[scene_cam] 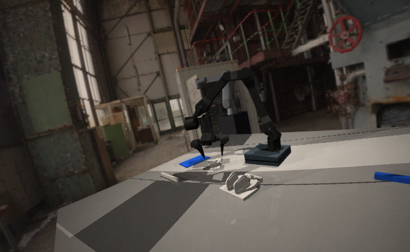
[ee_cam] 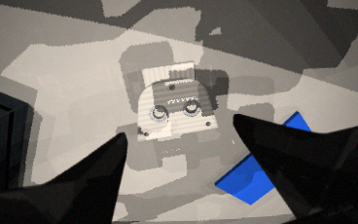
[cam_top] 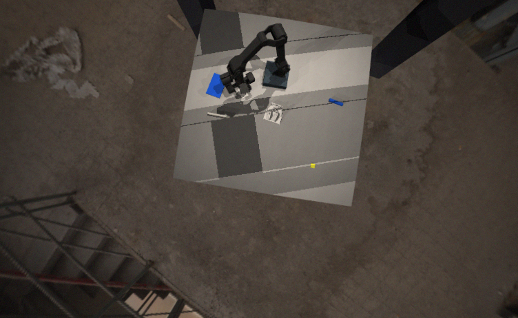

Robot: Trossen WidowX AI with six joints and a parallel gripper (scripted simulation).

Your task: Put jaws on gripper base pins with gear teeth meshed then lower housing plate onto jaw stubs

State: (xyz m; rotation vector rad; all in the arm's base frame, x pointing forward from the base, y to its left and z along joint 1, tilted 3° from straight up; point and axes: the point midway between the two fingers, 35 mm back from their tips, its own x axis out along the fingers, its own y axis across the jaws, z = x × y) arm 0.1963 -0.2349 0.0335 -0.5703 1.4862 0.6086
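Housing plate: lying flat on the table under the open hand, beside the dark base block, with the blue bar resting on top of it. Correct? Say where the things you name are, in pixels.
Not quite: the blue bar [cam_top: 335, 102] [scene_cam: 397, 178] isn't on the housing plate [scene_cam: 215, 163] [ee_cam: 175, 119]. The exterior view shows it lying on the table, well away from the plate. The rest stands.

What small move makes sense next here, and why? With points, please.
Probably lower the gripper [cam_top: 242, 91] [scene_cam: 213, 156] [ee_cam: 181, 128] straight down around the white housing plate [scene_cam: 215, 162] [ee_cam: 177, 124]: its open fingers stand above and either side, with nothing between them, while the plate lies off the jaws [cam_top: 273, 113] [scene_cam: 241, 184].
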